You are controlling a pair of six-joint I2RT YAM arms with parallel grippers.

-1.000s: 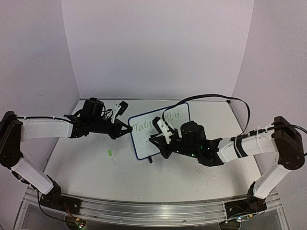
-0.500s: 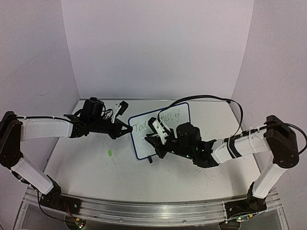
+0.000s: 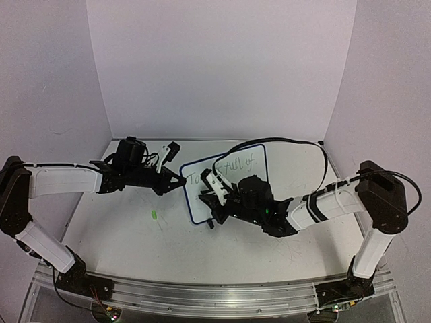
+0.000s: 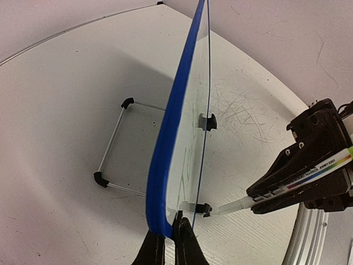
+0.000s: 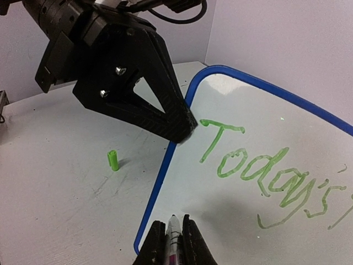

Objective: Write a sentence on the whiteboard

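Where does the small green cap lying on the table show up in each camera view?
Top external: green cap on the table, left of the whiteboard, lower left of centre.
Left wrist: not in it.
Right wrist: green cap left of centre, on the table left of the whiteboard frame.
Shared landmark: the left end effector shut on the whiteboard's edge, in all three views.

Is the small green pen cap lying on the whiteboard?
No, the green cap sits on the table, to the side of the whiteboard and outside its blue frame.
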